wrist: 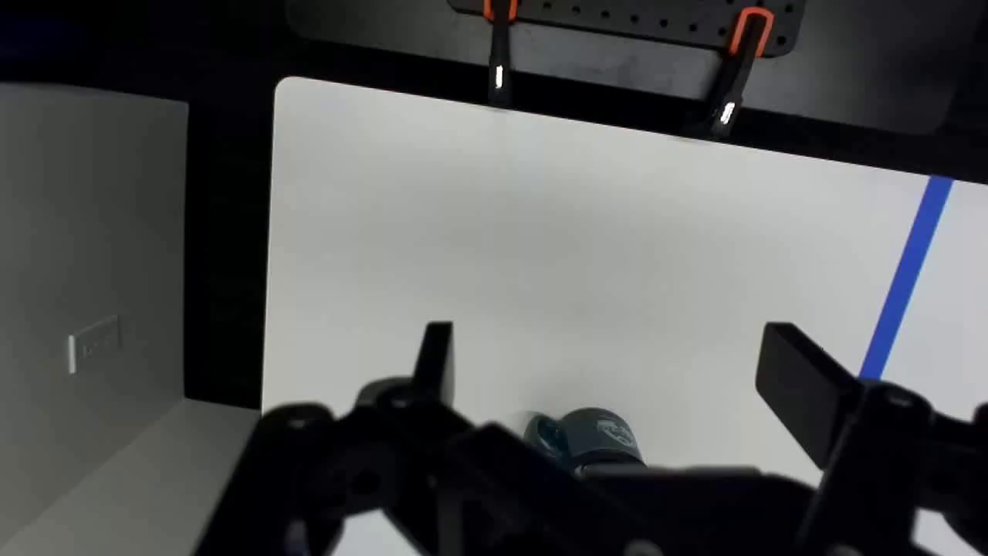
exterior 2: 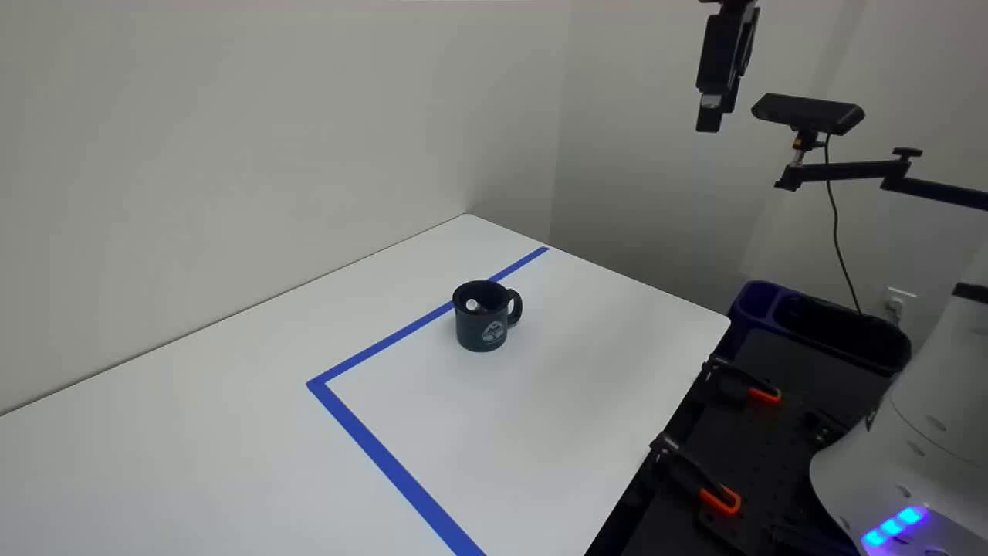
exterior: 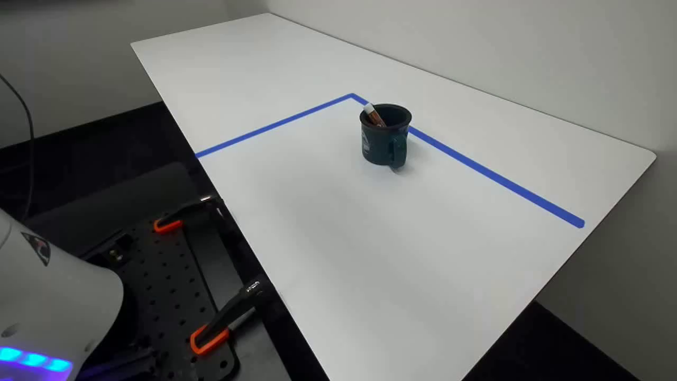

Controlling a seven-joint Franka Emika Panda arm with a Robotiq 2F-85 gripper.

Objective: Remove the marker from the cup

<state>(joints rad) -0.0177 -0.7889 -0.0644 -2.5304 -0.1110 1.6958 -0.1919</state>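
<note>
The white surface (exterior: 296, 227) is bearing blue tape (exterior: 495, 177). The claw (wrist: 610, 355) is hanging with jaws wide apart, gripping nothing. The dark teal cup (exterior: 378, 145) is standing upright near the tape; the reddish-brown marker (exterior: 377, 117) is leaning inside it, white end uppermost.

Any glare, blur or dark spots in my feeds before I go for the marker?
Both exterior views: the inside of the cup is dark, but the pale end of the marker stands out against it. Wrist view: the gripper is near-black and soft-edged, hiding part of the cup, with the marker not visible; small bright spots, possibly glare, on the clamps.
</note>
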